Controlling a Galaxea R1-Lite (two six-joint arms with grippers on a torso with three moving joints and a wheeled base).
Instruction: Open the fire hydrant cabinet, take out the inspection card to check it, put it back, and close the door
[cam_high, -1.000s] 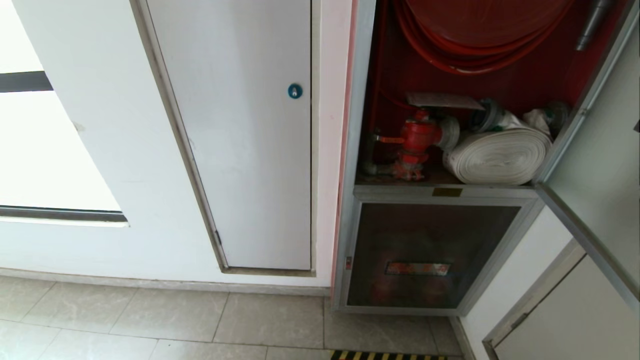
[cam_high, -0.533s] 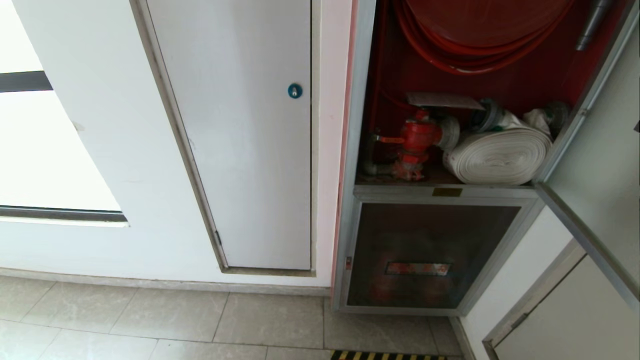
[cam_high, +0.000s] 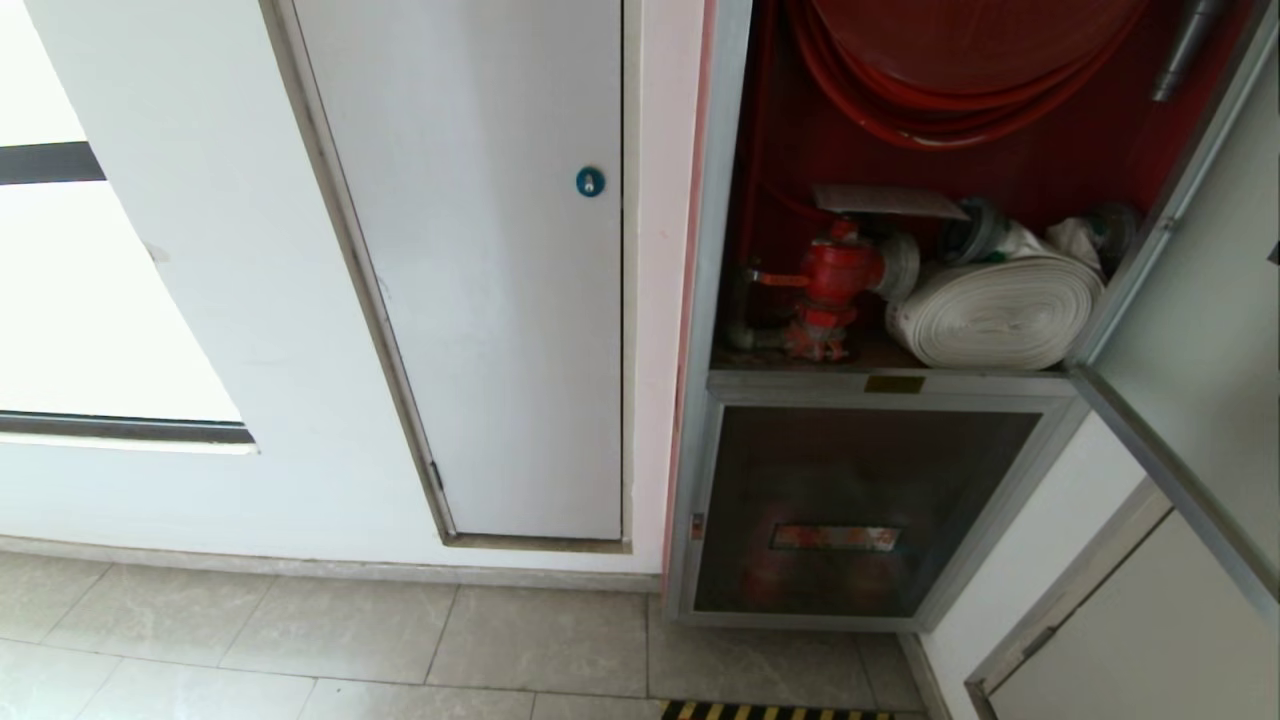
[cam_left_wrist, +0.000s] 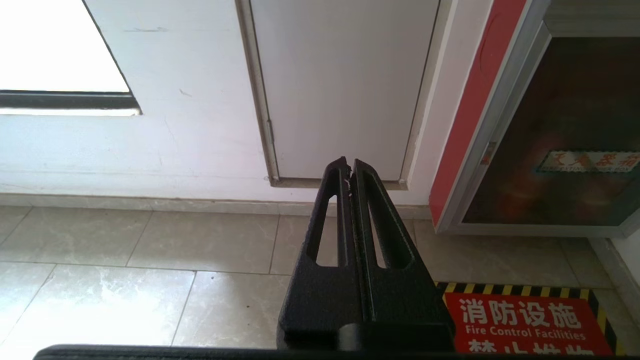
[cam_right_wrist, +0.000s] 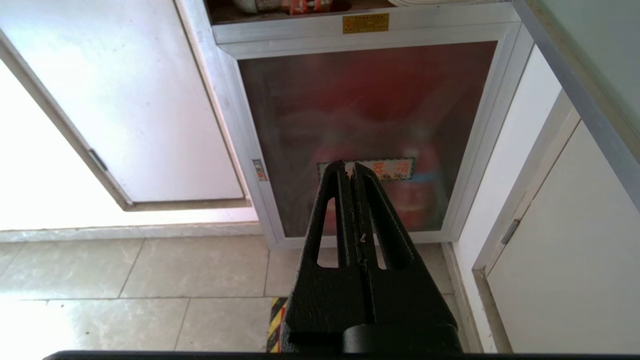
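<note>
Fire hydrant cabinet (cam_high: 716, 300) stands with the door (cam_high: 1195, 320) swung out to the right; red valve (cam_high: 835, 285) and white rolled hose (cam_high: 1000, 310) exposed above the lower dark glass panel (cam_high: 860, 510). Left gripper (cam_left_wrist: 349, 170) and right gripper (cam_right_wrist: 350, 172) both pressed together, empty, touching nothing, low before the wall; inspection card visible on top of the red valve. Head view identical to a second ago.

Open cabinet (cam_high: 715, 300) mouth, door (cam_high: 1190, 330) aside
</note>
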